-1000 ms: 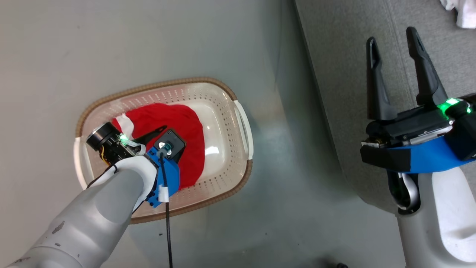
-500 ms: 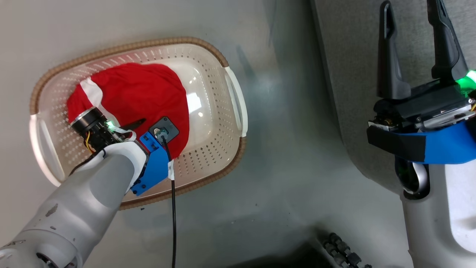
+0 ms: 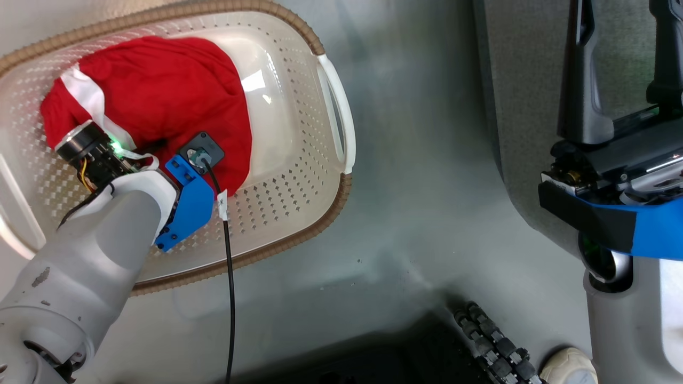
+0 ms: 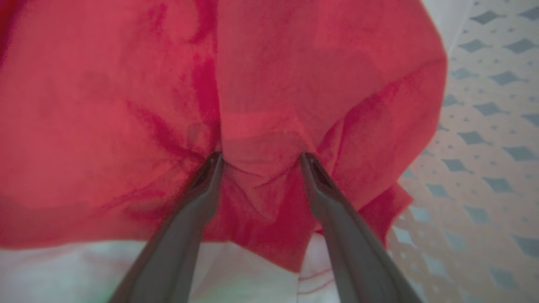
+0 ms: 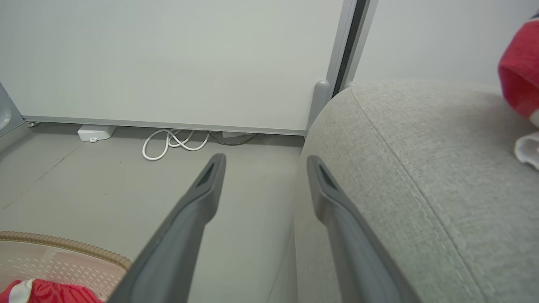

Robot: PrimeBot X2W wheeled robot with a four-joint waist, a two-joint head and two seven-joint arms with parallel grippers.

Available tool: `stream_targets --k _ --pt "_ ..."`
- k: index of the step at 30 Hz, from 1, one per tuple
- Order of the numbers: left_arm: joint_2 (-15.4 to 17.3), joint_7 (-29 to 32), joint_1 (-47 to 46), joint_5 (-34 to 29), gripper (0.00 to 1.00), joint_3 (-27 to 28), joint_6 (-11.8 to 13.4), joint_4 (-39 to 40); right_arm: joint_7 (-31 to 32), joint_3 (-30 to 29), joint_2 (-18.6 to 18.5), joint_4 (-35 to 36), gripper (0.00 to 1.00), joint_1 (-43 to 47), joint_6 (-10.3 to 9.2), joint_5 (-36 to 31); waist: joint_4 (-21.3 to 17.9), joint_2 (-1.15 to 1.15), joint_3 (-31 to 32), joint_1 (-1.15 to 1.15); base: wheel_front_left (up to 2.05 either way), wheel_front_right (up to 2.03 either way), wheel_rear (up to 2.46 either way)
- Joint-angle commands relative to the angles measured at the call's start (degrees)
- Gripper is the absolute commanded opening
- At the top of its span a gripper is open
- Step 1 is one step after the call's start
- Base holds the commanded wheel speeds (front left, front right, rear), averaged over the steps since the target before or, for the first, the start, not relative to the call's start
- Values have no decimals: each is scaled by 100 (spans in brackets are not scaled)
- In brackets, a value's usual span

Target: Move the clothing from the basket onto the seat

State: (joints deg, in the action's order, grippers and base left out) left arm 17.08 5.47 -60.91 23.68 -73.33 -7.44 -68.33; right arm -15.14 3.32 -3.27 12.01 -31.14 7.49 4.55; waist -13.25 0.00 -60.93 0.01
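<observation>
The step in hand is the pick. The left end effector [image 4: 261,158] is down inside the basket [image 3: 299,208], fingers spread wide and tips dug into the red clothing [image 3: 160,85]. A ridge of fabric is bunched between them, but nothing is clamped yet. The clothing lies heaped toward the basket's left end in the head view. The basket stands on the floor [image 3: 416,213], near the seat [image 3: 523,80] but apart from it. Next, I judge, the fingers must close on that fold, lift clear of the rim and swing right over the seat's rounded edge. The fabric looks slippery, so a shallow pinch may slide out. The right end effector [image 5: 265,162] hangs wide and empty at the seat's edge, in the likely path of the carry. A black cable [image 3: 229,298] trails from the left wrist across the basket rim. Farther along the seat lie a red garment [image 5: 520,80] and a white cloth [image 5: 528,149].
</observation>
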Motion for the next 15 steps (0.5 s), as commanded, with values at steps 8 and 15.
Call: stream_targets --k 8,15 --pt "-40 249 -8 16 0 -20 -11 -125 -1 -15 39 200 100 37 1 -82 -91 0 -140 -1 0 0 0" --pt "-123 209 67 -42 0 -20 -9 42 -1 -78 45 112 100 -24 1 -90 -15 0 -36 -1 0 0 0"
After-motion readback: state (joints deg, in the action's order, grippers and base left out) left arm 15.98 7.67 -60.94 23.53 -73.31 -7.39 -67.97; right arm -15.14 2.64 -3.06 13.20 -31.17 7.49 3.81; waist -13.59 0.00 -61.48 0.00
